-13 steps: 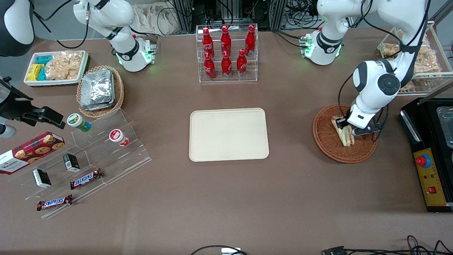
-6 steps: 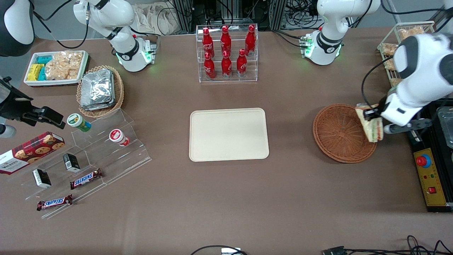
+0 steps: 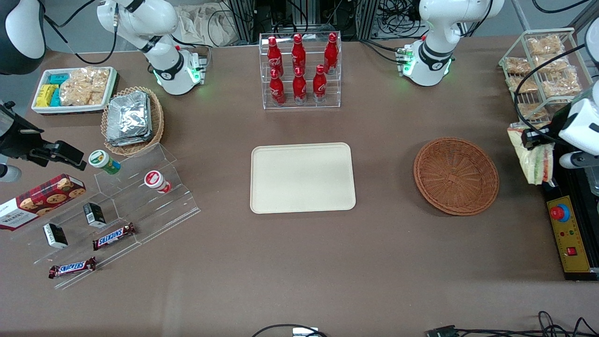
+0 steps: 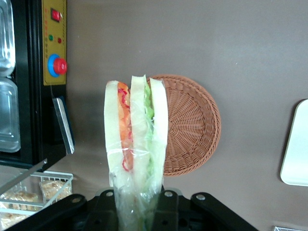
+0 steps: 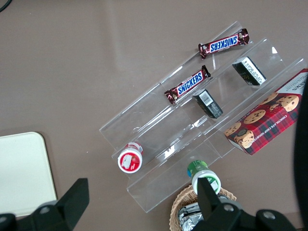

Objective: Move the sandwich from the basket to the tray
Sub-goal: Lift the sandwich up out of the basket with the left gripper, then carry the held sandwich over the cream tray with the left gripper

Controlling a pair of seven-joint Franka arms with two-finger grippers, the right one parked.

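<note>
Cream tray [image 3: 303,178] sits mid-worktop with nothing on it. Toward the working arm's end there's the reddish wicker basket [image 3: 456,175], also with nothing in it. Past that, the left gripper [image 3: 538,140] hangs in the air above the worktop's edge, jaws clamped on the wrapped sandwich [image 3: 532,157], which dangles clear of the basket beside the black control box [image 3: 573,234].

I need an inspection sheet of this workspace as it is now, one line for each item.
Surface: brown table.
Job's things: sandwich held in the air, clear of the basket; the basket holds nothing; tray bare.
Clutter: bottle rack, foil packets, acrylic steps with snacks.
Grippers: pincer shut on the sandwich, toward the working arm's end.
Cables: some at the table's near edge.
Surroundings: control box.
</note>
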